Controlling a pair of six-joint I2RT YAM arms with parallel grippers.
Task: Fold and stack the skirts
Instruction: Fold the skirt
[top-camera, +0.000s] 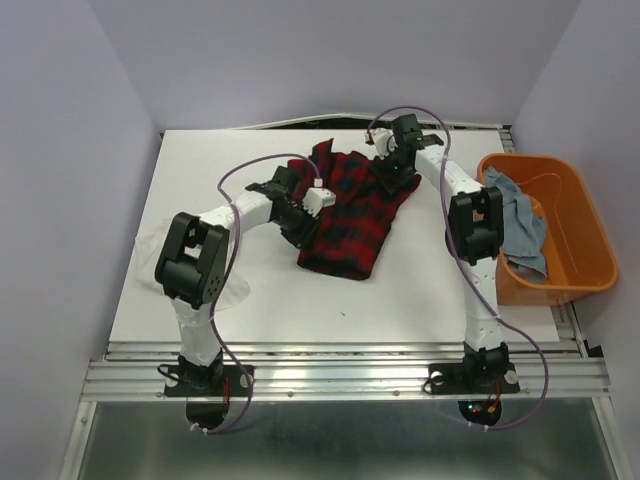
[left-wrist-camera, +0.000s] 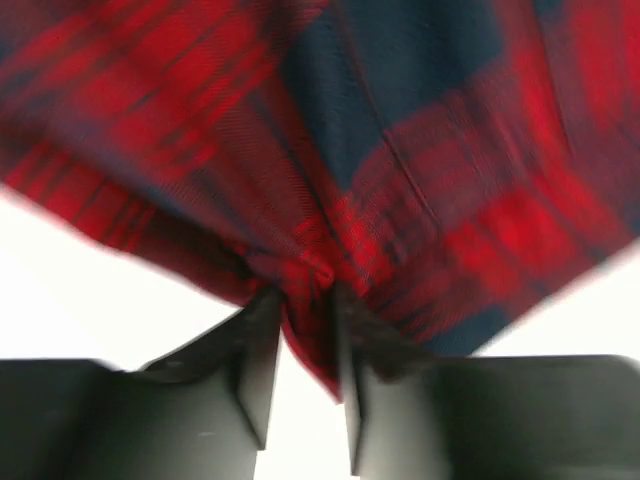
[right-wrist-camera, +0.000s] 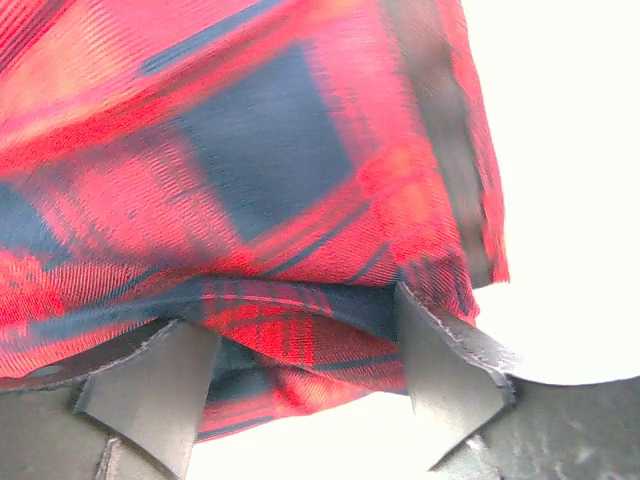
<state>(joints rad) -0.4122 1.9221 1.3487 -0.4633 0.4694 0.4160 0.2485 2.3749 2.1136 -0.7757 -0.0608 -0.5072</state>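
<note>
The red-and-black plaid skirt (top-camera: 348, 215) lies partly bunched at the middle of the white table (top-camera: 400, 290). My left gripper (top-camera: 305, 213) is at its left edge, partly open around a fold of plaid cloth (left-wrist-camera: 310, 280). My right gripper (top-camera: 390, 178) is at the skirt's far right corner, its jaws wide open around the plaid hem (right-wrist-camera: 290, 350). The thin white skirt (top-camera: 150, 245) lies at the table's left edge, partly under my left arm. The light blue denim skirt (top-camera: 522, 225) sits in the orange tub; its buttons do not show.
The orange plastic tub (top-camera: 575, 215) stands off the table's right edge beside my right arm. Purple cables loop over both arms. Grey walls close in the far side and both sides.
</note>
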